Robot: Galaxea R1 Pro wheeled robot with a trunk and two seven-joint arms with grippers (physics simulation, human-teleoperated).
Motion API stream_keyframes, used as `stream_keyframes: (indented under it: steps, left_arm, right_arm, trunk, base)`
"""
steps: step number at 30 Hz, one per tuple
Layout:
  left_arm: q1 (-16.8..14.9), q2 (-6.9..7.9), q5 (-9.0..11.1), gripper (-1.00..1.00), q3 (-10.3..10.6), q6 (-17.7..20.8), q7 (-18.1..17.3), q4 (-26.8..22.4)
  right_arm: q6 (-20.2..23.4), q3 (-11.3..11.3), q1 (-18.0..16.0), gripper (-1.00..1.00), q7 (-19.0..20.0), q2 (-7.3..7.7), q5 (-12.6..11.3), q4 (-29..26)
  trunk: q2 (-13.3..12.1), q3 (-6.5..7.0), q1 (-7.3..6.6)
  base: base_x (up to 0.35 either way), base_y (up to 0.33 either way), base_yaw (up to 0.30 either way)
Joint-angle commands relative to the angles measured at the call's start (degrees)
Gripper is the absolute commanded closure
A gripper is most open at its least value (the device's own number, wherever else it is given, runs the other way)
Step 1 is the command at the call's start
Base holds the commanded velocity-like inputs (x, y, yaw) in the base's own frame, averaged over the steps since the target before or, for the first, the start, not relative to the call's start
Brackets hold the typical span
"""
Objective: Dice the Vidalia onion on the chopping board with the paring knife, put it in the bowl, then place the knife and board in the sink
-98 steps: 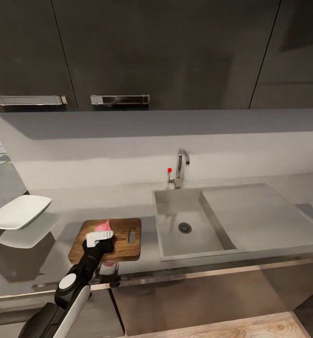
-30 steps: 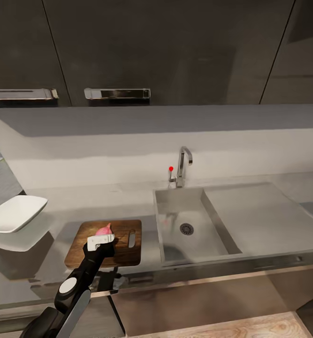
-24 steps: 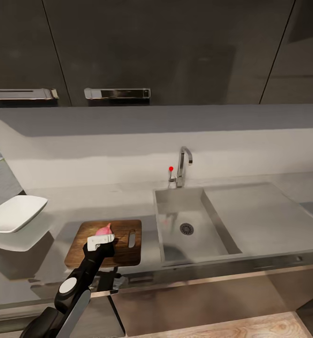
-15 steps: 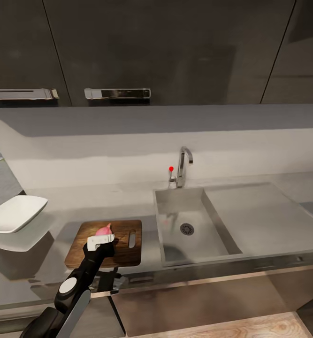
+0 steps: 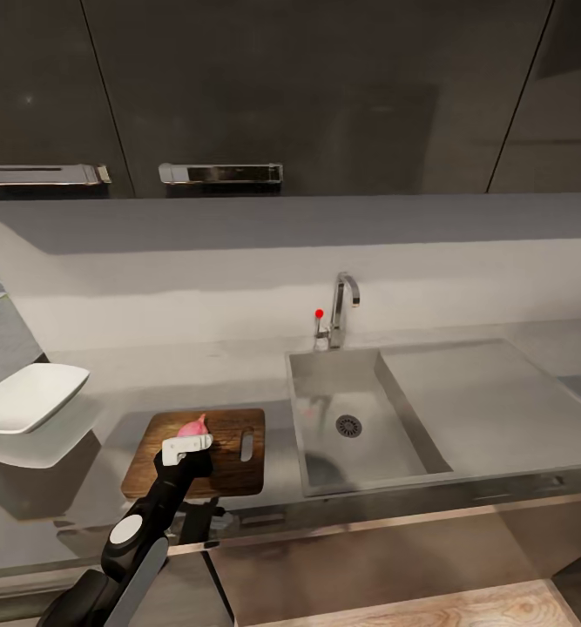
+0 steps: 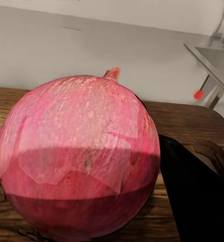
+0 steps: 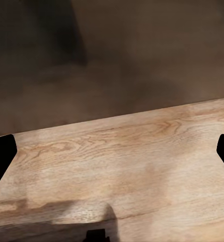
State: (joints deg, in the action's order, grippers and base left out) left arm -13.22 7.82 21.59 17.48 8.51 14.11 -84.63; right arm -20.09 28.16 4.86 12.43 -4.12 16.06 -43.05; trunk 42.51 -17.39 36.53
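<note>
At far left my bowl (image 5: 30, 396) sits empty; the sink (image 5: 360, 427) at centre too. My left gripper (image 5: 188, 433) clasps the pink, papery onion (image 6: 79, 156) over the chopping board (image 5: 229, 446), lower left. My right gripper's (image 7: 112, 151) fingers are spread wide, holding nothing.

Onion (image 5: 192, 427) on chopping board (image 5: 229, 460), sink (image 5: 360, 453) right.

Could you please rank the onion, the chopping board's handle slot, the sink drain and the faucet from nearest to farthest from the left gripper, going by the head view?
1. The onion, between the left gripper's fingers, over the chopping board.
2. The handle slot, just to the gripper's right on the board.
3. The sink drain, farther right in the basin.
4. The faucet, behind the sink by the wall.
</note>
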Motion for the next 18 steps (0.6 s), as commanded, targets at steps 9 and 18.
stream_keyframes:
  steps: [9, 18]
  left_arm:
    - [-0.05, 0.08, 0.39, 1.0, 0.19, 0.19, 0.57, -0.03]
    - [-0.05, 0.08, 0.39, 1.0, 0.18, 0.19, 0.57, -0.09]
  right_arm:
    - [-0.13, 0.4, -0.02, -1.0, 0.49, -0.09, 0.38, -0.12]
    - [-0.13, 0.4, 0.0, -1.0, 0.49, -0.09, 0.38, -0.12]
  trunk:
    - [0.06, -0.07, 0.02]
    - [0.06, -0.07, 0.02]
  base:
    - [0.0, 0.0, 0.0]
    - [0.0, 0.0, 0.0]
